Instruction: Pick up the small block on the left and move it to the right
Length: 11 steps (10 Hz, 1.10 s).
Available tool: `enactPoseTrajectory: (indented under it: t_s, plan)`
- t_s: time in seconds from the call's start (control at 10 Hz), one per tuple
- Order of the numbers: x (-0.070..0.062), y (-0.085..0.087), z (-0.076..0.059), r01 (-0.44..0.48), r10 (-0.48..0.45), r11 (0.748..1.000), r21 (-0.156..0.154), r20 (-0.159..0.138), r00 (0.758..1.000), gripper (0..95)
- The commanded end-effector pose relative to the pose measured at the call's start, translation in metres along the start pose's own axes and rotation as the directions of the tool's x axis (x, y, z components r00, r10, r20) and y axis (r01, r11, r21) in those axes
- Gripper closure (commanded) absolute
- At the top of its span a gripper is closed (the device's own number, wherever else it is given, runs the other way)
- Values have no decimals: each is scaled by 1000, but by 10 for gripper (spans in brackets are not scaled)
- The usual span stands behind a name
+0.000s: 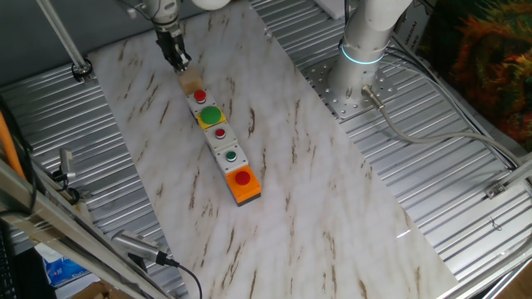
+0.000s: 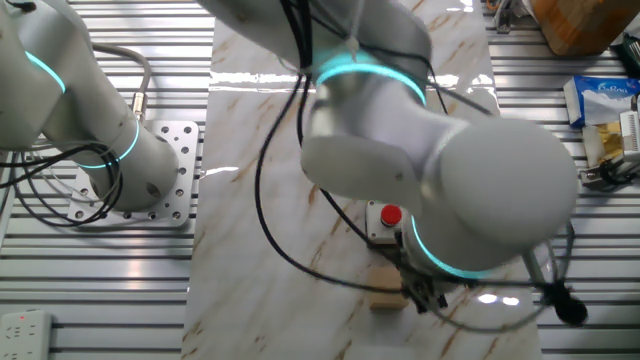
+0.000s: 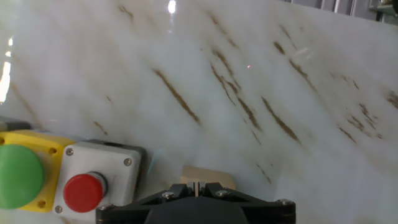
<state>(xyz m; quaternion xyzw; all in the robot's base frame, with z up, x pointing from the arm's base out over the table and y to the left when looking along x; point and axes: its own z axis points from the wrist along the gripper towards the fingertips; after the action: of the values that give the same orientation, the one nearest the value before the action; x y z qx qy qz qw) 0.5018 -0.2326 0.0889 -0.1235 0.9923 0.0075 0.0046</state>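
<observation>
The small block [image 1: 192, 80] is a plain tan wooden cube at the far end of a row of button boxes on the marble board. My gripper [image 1: 178, 60] hangs just beyond it, fingertips close above its far edge. In the hand view the two jaws [image 3: 196, 184] are pressed together with only a thin slit, and the block [image 3: 214, 175] shows behind them, not between them. In the other fixed view the block [image 2: 388, 297] lies by the gripper [image 2: 420, 293], partly hidden by the arm.
Beside the block stand a white box with a red button [image 1: 200, 97], a yellow box with a green button [image 1: 210, 115], two more white boxes [image 1: 225, 144] and an orange box with a red button [image 1: 243, 184]. The arm's base [image 1: 362, 58] stands at the right on ribbed metal.
</observation>
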Motion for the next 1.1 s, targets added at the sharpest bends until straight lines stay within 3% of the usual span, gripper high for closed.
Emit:
enactPoseTrajectory:
  t_s: [0.1,0.2,0.3,1.1]
  plan:
    - [2,0,0,-2,2,1000,5,2,1000,190]
    - [2,0,1,-6,6,1000,-4,5,1000,190]
    - [2,0,1,-8,8,1000,-7,7,1000,0]
    - [5,4,21,-132,132,991,-33,-6,991,0]
